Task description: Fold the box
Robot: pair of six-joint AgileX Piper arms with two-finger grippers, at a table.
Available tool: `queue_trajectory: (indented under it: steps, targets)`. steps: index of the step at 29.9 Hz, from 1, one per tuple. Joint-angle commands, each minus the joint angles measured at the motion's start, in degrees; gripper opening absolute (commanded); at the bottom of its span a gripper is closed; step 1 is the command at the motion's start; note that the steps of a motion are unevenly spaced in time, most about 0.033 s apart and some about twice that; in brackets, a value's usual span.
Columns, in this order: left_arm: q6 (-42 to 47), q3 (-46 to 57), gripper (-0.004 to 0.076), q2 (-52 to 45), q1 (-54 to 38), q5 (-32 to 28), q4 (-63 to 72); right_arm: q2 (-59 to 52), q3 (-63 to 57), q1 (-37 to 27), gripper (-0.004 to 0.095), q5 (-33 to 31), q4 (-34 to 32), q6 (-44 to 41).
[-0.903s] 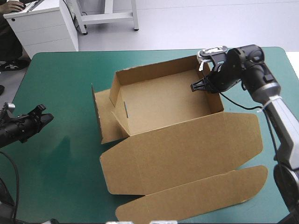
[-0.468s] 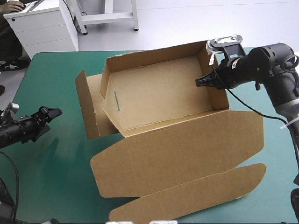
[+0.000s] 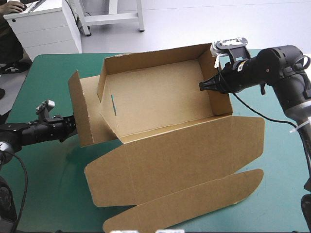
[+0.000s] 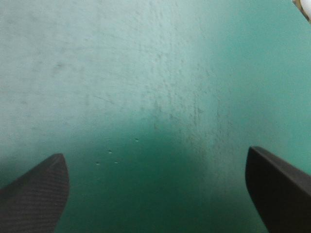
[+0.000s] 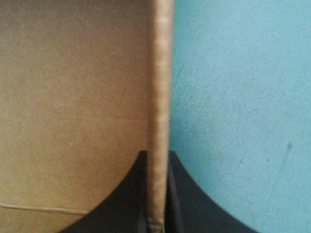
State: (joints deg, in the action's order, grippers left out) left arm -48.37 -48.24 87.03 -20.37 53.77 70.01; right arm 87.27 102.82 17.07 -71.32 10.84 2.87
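The brown box [image 3: 160, 99] stands in the middle of the table as an open tray, its walls raised. Its lid [image 3: 180, 155] lies flat toward the front edge. The loose left flap [image 3: 80, 114] stands up beside the tray. My right gripper [image 3: 204, 86] is shut on the tray's right wall [image 3: 219, 94]. In the right wrist view the wall's edge [image 5: 159, 97] runs straight between my gripper [image 5: 158, 194]. My left gripper [image 3: 72, 126] lies low, right beside the left flap. It stands open [image 4: 155, 194] over the bare teal-green cover [image 4: 146, 73], nothing between its fingers.
The lid's long tuck flap [image 3: 194, 201] reaches close to the table's front edge. A white cabinet [image 3: 43, 29] stands beyond the far left corner. Bare cover [image 3: 43, 184] shows at the front left and along the right edge.
The right gripper has drawn the box leftward and turned it a little. The left arm has moved right, up to the left flap, and its fingers have stayed open.
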Motion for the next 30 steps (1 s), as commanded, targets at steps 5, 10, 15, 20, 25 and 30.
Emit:
queue_trajectory:
  steps: [5,10,15,20,25,30]
  targets:
    - [-0.5,-6.5,0.069,-2.0,6.5,5.1,3.1,-1.9,1.8,-0.2,-0.002,3.0,1.7,0.0]
    - [-0.4,-10.5,0.069,-2.0,9.5,11.1,3.6,-1.9,1.8,-0.2,-0.002,4.9,-0.7,-1.0]
    - [-0.3,-14.0,0.069,-2.0,9.6,18.7,9.7,-1.8,1.8,-0.2,-0.002,5.4,-6.4,-3.4]
    - [-0.3,-15.6,0.069,-2.1,10.4,20.2,14.1,-1.8,1.8,-0.2,-0.002,5.4,-10.0,-5.0]
    - [0.0,-16.7,0.069,-2.4,12.6,20.2,14.1,-1.4,1.8,-0.2,-0.002,5.7,-11.8,-5.1]
    - [0.0,-17.7,0.069,-4.1,15.8,20.2,13.9,-0.7,1.8,-0.2,-0.002,5.7,-12.5,-5.7]
